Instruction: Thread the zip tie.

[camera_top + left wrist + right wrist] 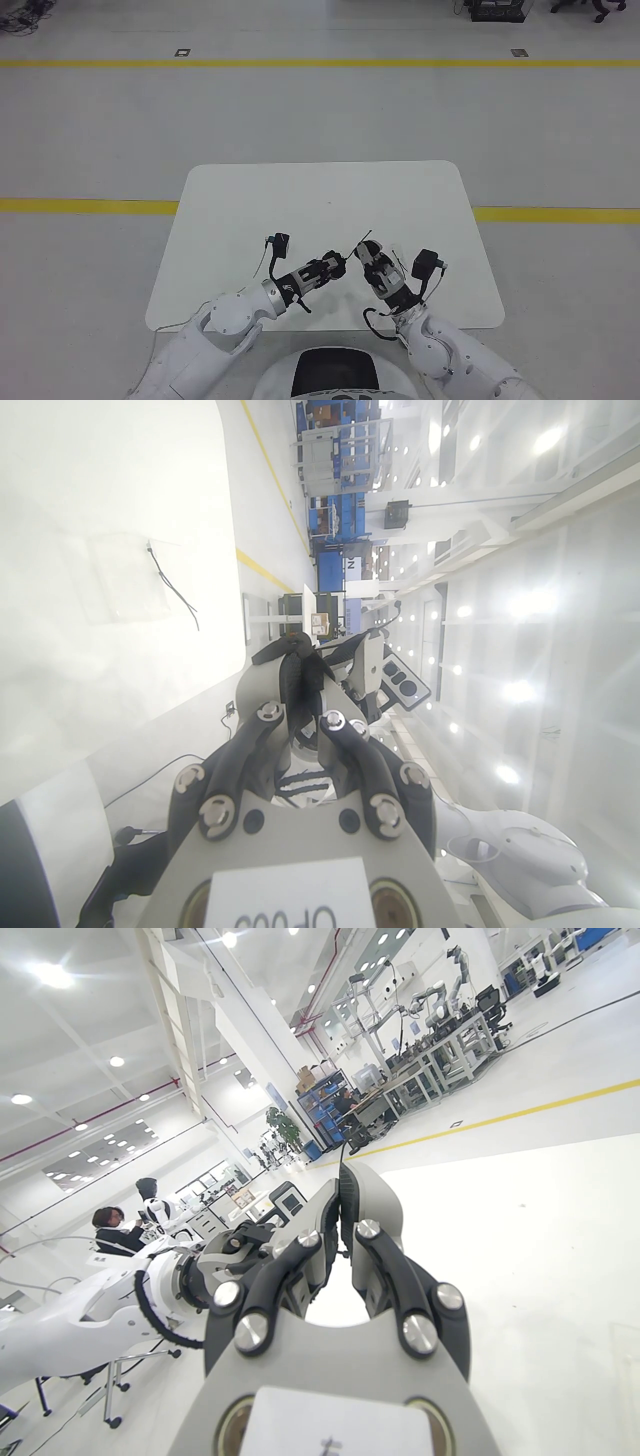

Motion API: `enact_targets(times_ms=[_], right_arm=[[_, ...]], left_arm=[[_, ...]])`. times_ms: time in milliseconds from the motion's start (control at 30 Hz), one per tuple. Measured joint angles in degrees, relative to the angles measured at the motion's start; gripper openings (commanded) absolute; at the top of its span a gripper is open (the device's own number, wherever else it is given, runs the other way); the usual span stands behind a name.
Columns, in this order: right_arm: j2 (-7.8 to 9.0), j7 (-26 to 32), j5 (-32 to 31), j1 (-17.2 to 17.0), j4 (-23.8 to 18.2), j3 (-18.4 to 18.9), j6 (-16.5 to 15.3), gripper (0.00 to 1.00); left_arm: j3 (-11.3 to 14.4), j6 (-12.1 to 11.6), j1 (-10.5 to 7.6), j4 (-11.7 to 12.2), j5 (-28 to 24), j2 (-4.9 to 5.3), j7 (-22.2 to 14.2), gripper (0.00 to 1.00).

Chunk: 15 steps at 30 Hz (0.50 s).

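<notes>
Over the front middle of the white table (300,190) my two grippers are almost tip to tip. My right gripper (364,253) (340,1180) is shut on a thin black zip tie (342,1154), whose free tail (365,237) sticks out past the fingertips toward the table's far side. My left gripper (337,266) (299,650) is shut as well, with a black band of the zip tie (270,654) pinched at its tips, a small gap away from the right gripper. The stretch of the tie between the two grippers is short and can be seen.
A thin black strand (172,587) lies on a clear sheet (125,575) on the table just to the right of the right gripper. The table's rounded front right corner (240,670) is well to the right of the right wrist. Yellow floor lines (320,63) run behind the table.
</notes>
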Motion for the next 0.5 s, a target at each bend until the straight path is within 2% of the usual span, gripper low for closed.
enact_targets(times_ms=[500], right_arm=[[-0.14,-0.4,-0.3,0.4,0.0,-0.5,0.0,0.0]], left_arm=[[0.0,0.0,0.0,0.0,0.0,0.0,0.0,0.0]])
